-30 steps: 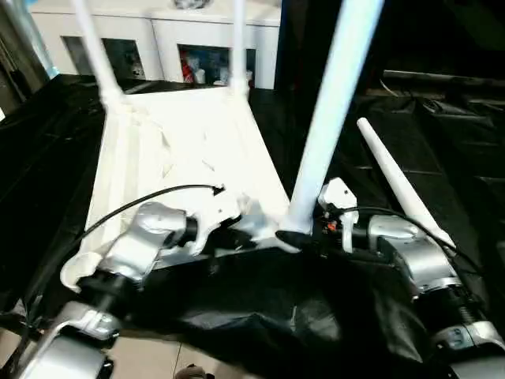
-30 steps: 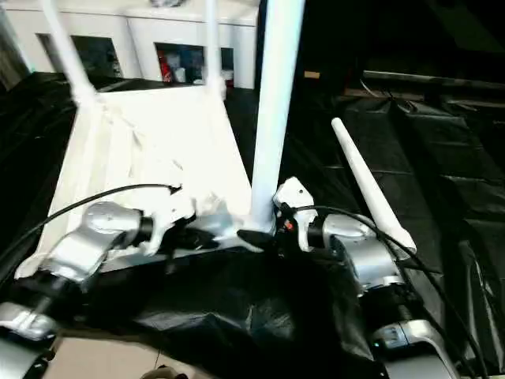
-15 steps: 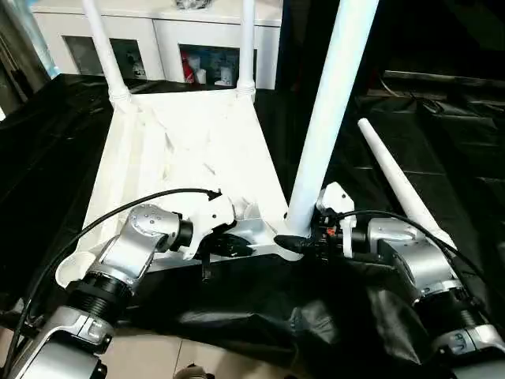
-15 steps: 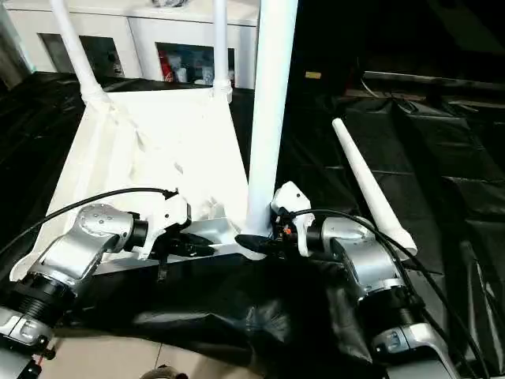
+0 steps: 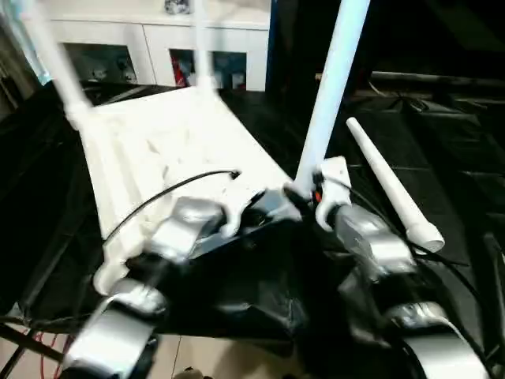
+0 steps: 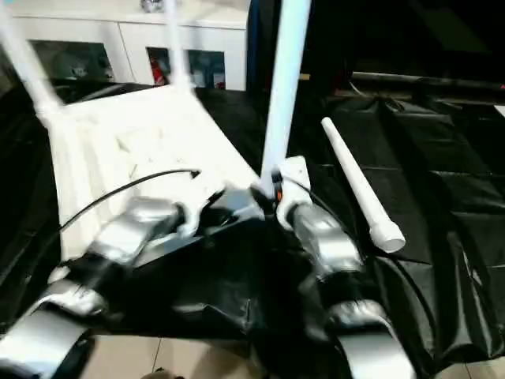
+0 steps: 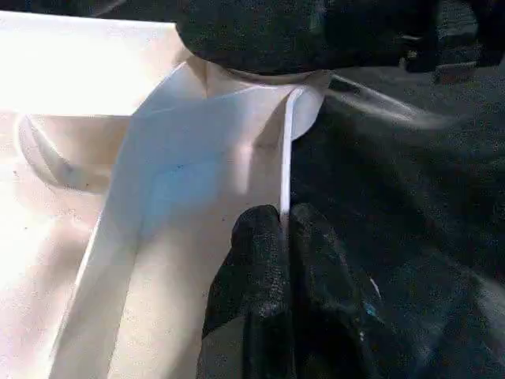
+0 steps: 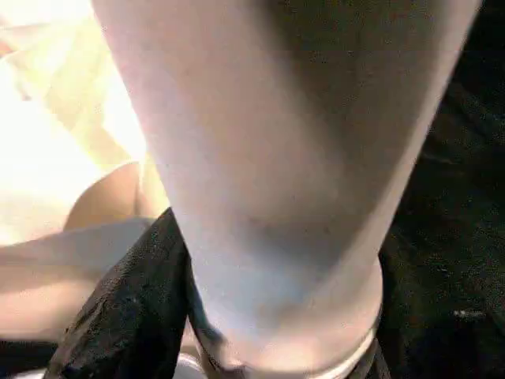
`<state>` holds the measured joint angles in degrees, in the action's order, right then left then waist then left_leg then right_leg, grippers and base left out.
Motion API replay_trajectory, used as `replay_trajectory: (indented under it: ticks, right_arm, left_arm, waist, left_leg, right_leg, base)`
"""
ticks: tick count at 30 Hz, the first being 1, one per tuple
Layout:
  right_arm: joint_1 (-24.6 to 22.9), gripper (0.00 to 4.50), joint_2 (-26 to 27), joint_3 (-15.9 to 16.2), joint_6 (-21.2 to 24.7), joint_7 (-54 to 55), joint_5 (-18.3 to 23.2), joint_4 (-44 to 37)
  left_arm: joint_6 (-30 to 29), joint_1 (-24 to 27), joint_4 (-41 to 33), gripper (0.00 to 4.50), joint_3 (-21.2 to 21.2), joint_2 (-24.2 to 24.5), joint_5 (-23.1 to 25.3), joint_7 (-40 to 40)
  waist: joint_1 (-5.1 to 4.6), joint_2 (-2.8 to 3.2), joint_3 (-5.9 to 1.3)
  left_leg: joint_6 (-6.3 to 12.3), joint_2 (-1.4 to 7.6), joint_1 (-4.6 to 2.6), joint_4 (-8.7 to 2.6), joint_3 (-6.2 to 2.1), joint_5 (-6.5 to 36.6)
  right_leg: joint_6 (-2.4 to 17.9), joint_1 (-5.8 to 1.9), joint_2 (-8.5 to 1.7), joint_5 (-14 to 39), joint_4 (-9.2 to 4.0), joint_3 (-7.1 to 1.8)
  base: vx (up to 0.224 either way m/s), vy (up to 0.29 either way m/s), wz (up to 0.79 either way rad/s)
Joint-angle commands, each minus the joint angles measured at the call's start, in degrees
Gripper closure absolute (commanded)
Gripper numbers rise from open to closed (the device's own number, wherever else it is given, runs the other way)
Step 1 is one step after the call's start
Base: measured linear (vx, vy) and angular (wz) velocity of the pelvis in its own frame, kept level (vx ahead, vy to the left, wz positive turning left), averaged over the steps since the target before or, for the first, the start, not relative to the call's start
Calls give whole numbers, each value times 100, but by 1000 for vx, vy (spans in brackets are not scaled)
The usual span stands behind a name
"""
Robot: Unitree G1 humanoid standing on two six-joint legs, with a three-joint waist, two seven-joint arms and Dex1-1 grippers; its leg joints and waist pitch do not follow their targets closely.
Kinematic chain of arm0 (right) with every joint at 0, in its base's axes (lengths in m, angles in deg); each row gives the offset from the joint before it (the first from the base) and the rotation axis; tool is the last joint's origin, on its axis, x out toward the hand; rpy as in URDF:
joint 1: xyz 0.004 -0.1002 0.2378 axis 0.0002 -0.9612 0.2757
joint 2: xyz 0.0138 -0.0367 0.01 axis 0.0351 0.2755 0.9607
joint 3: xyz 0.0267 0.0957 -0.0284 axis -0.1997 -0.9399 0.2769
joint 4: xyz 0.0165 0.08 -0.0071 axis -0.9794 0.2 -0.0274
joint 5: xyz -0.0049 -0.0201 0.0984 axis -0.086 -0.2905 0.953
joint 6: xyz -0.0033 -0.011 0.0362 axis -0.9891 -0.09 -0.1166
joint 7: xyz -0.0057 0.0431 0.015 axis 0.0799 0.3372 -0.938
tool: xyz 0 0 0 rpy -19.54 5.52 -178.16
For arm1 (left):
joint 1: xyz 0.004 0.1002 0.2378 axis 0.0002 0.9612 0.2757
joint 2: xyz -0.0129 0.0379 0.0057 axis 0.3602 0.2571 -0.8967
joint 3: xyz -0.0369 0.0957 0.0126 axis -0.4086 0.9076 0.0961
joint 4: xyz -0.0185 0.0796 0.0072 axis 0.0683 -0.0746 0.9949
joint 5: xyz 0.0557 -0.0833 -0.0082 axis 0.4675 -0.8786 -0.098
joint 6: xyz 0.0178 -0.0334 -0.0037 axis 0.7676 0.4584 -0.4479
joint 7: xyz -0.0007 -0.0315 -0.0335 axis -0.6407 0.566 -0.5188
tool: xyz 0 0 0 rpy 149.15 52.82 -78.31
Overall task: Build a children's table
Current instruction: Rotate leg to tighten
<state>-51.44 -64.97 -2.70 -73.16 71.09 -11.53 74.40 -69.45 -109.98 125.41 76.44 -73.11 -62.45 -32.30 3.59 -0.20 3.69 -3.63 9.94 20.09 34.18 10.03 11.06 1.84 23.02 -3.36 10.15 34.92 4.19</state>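
The children's table lies upside down: its white top (image 5: 158,142) rests ribbed side up on a black sheet. Two legs (image 5: 59,71) (image 5: 201,47) stand at the far corners. A third leg (image 5: 331,79) stands upright in the near right corner socket, and my right gripper (image 5: 304,193) is shut on its base; black fingers (image 8: 118,316) sit on both sides of the tube. My left gripper (image 7: 282,217) is shut on the thin near rim (image 7: 286,158) of the top, close to that socket. A fourth leg (image 5: 390,189) lies loose on the sheet to the right.
A black sheet (image 5: 450,142) covers the work surface and hangs over its front edge above a tiled floor (image 5: 221,355). A white cabinet with glass doors (image 5: 150,55) stands behind the table top. A dark upright panel (image 5: 292,47) rises behind the held leg.
The table top has turned and blurred, so it moved. My right gripper's fingers have closed in on the leg's base. My left gripper keeps its pinch on the rim.
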Motion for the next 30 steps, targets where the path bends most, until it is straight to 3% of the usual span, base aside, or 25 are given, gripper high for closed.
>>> replay_trajectory:
  ticks: [1,4,8,11,13,18,26,30]
  right_arm:
    - [-92,177,404,251,114,-148,9,412]
    - [2,105,495,170,1,-173,67,507]
    - [44,73,387,172,-159,-292,31,507]
    - [24,58,259,195,-191,-385,6,428]
    - [8,20,166,173,-204,-453,-19,361]
    - [-108,7,-162,171,-122,-842,-43,38]
    - [-497,7,-1053,554,-66,-2315,10,-914]
    - [-655,7,-1436,720,-10,-2958,74,-1322]
  left_arm:
    - [277,-284,-73,450,-146,-189,-37,250]
    - [391,-239,-111,450,-50,-192,-31,127]
    - [528,-77,-288,450,34,-92,-86,-133]
    - [538,18,-376,450,26,-1,-95,-207]
    - [544,68,-424,450,6,61,-93,-259]
    - [613,199,-570,450,-23,281,-123,-500]
    - [892,596,-1089,450,84,791,-308,-1398]
    - [942,802,-1369,450,124,1016,-412,-1860]
  waist:
    - [18,-9,-422]
    - [25,-25,-411]
    - [16,-16,-391]
    - [-5,-28,-388]
    - [-7,-26,-394]
    - [0,-14,-392]
    - [40,-9,-382]
    - [52,4,-392]
  left_leg:
    - [220,287,16,-402,-117,861]
    - [344,279,26,-394,-101,787]
    - [294,290,13,-411,-111,988]
    - [284,294,17,-417,-111,1013]
    - [301,299,19,-412,-109,955]
    - [344,304,26,-412,-109,903]
    - [371,316,17,-413,-110,1011]
    - [401,323,13,-400,-103,921]
  right_leg:
    - [1072,-307,-534,1327,-469,-325]
    - [1175,-333,-549,1222,-466,-326]
    - [1055,-318,-557,1704,-516,-322]
    - [1042,-318,-551,1730,-511,-326]
    - [1077,-319,-552,1606,-495,-330]
    - [1131,-329,-547,1454,-478,-330]
    - [1026,-319,-544,1684,-504,-331]
    - [1099,-308,-535,1520,-478,-333]
  base:
    - [0,0,0]
    - [0,0,0]
    - [0,0,0]
    - [0,0,0]
    - [0,0,0]
    - [0,0,0]
    - [0,0,0]
    - [0,0,0]
